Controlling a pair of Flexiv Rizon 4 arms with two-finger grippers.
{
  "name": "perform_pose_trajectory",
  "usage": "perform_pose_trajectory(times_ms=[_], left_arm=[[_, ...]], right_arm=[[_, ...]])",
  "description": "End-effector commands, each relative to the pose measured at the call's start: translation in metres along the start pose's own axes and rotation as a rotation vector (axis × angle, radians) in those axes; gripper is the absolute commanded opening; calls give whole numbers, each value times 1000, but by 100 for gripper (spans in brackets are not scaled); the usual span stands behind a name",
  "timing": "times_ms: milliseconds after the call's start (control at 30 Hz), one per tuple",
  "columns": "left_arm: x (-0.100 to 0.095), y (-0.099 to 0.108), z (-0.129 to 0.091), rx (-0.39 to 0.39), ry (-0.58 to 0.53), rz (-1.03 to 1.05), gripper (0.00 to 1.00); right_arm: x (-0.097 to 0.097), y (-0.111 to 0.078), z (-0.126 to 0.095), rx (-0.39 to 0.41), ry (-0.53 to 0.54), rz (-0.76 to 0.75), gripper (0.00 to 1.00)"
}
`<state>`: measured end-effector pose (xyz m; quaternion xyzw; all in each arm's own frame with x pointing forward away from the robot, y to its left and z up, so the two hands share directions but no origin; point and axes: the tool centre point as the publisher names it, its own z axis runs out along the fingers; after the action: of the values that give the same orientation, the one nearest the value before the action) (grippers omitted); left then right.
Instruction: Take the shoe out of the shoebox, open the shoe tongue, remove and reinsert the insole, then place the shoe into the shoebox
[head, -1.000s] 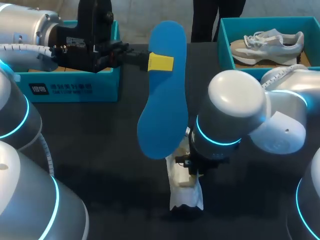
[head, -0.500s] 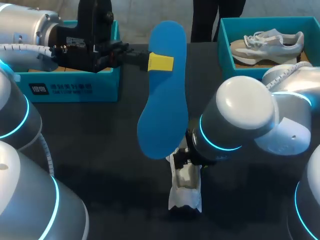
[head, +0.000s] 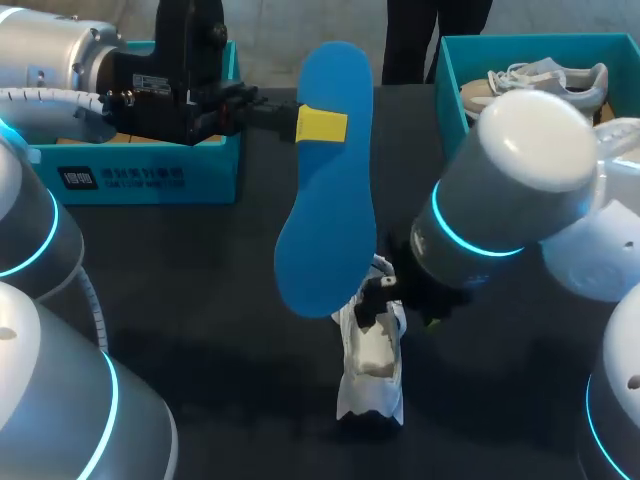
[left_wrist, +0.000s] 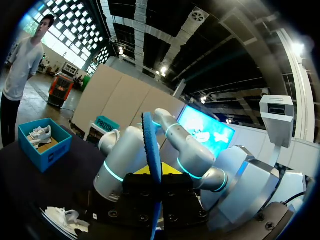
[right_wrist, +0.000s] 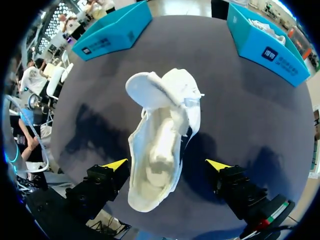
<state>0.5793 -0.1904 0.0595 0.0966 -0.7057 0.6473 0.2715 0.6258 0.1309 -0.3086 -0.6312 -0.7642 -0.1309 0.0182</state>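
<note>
Right end effector (right_wrist: 167, 165) hangs above the near middle of the bench (head: 200, 300), fingers spread wide to either side of the white shoe's (right_wrist: 160, 145) heel end and touching nothing. That shoe lies on the bench, well away from either box, with its tongue folded back and its inside bare. So I judge that the taking out, the tongue opening and the insole removal are done.

Farther back, the left end effector (head: 320, 125) is clamped across the blue insole (head: 325, 200), holding it in the air above and beyond the shoe. Putting the insole back in and returning the shoe to a box remain.

At the far left stands one teal shoebox (head: 150, 175), its inside mostly hidden by the left arm. A second shoebox (head: 450, 90) stands at the far right with another pale shoe (head: 540, 85) in it.

Counted: two shoes, one insole, two shoeboxes, two end effectors.
</note>
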Motion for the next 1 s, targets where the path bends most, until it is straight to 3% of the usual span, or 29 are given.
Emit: perform_pose_trajectory(times_ms=[33, 200, 233, 367, 567, 900, 1000], left_arm=[[-1, -1, 1, -3, 0, -1, 0], [-1, -1, 1, -3, 0, -1, 0], [-1, -1, 1, -3, 0, -1, 0], [-1, -1, 1, -3, 0, -1, 0], [-1, -1, 1, -3, 0, -1, 0], [-1, -1, 1, -3, 0, -1, 0], [-1, -1, 1, -3, 0, -1, 0]], right_arm=[[-9, -5, -4, -8, 43, 1, 100], [-9, -5, -4, -8, 43, 1, 100], [-15, -1, -4, -8, 101, 11, 100], [-39, 14, -26, -27, 106, 17, 100], [-67, 21, -62, -49, 251, 27, 100], [-87, 18, -87, -15, 353, 38, 100], [-88, 18, -91, -33, 447, 75, 100]])
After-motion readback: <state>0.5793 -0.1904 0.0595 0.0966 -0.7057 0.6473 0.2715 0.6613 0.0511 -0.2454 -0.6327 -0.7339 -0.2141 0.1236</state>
